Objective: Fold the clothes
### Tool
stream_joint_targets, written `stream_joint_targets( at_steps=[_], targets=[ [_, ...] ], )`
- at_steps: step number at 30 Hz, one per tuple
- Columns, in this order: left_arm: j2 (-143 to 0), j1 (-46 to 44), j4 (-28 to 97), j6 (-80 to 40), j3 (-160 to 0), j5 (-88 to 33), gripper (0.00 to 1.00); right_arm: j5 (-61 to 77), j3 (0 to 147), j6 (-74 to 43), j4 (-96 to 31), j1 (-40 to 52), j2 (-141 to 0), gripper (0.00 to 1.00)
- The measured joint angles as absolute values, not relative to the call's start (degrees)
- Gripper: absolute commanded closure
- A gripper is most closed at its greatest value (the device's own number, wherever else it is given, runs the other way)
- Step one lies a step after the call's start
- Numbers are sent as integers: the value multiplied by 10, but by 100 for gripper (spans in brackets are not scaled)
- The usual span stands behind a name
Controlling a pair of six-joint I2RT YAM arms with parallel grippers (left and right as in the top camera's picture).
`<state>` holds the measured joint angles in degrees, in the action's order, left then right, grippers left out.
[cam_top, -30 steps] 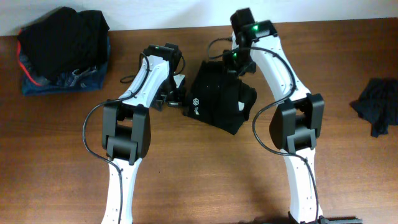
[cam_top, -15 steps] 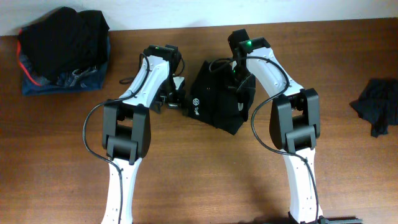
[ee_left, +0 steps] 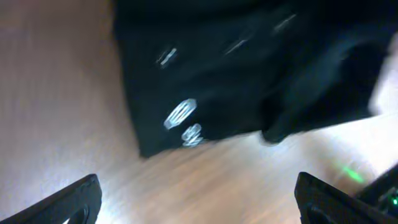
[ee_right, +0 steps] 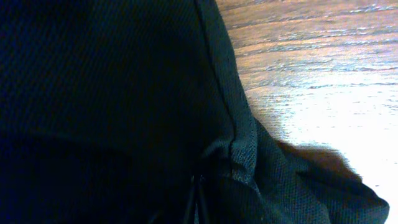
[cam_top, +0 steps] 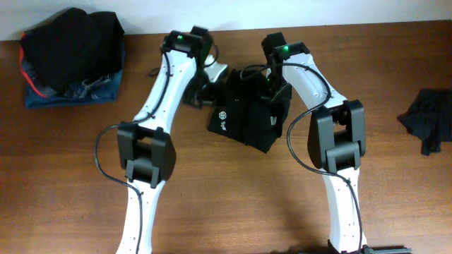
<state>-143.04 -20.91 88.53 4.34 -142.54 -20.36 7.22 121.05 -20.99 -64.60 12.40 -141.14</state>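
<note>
Bench: brown wood, fills the overhead view. L arm and R arm, white w/ black joints, reach from the near edge toward far-centre, one each side of the shirt.

Shirt: black, folded, flat on bench near centre, between the arms. Outline approx a squat four-sided block, askew to the bench edges. One corner points near-right, the opp. corner far-left. Long axis seems to run far-left to near-right, but sides are close in length, so not sure. Right side is lumpy, no clean edge.

Pile: far-left corner, black garments on blue ones, bit of red trim, well apart from shirt. Dark cloth: crumpled at the right edge, well apart, cut off by the frame.

L tool: above shirt's far-left corner, jaws wide apart, nothing between them. In wrist view both tips sit at the bottom corners, w/ bare bench between.

R tool: down on shirt's far-right part, closed. Wrist view shows cloth puckered to a point at bottom centre, so it reads as pinching the shirt.

Logo: small, white, by shirt's left edge, face up.

Hard to see:
- Shirt's far edge is covered by both tools and the R arm.
- L wrist view is motion-blurred, logo smeared to white streaks.
- R wrist view is nearly all black weave w/ a strip of bench at right. Its own fingers can't be made out.
</note>
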Motion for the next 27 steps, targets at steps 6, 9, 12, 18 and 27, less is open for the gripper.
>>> stream_joint_targets(
  at_steps=[6, 9, 12, 18, 27],
  targets=[
    [-1430, -242, 839, 43, -1441, -211, 2, 72, 1210, -210, -645, 124, -1411, 92],
    [-1430, -248, 819, 43, -1441, -213, 3, 72, 1210, -210, -645, 124, -1411, 93],
    [-1432, -248, 807, 43, -1441, -213, 3, 72, 1210, -210, -644, 123, -1411, 96],
    [-1462, -251, 802, 41, -1441, -213, 18, 98, 1210, -210, -644, 114, -1411, 96],
    [-1524, -251, 795, 36, -1441, -212, 84, 207, 1211, -205, -645, 37, -1411, 96]
  ],
)
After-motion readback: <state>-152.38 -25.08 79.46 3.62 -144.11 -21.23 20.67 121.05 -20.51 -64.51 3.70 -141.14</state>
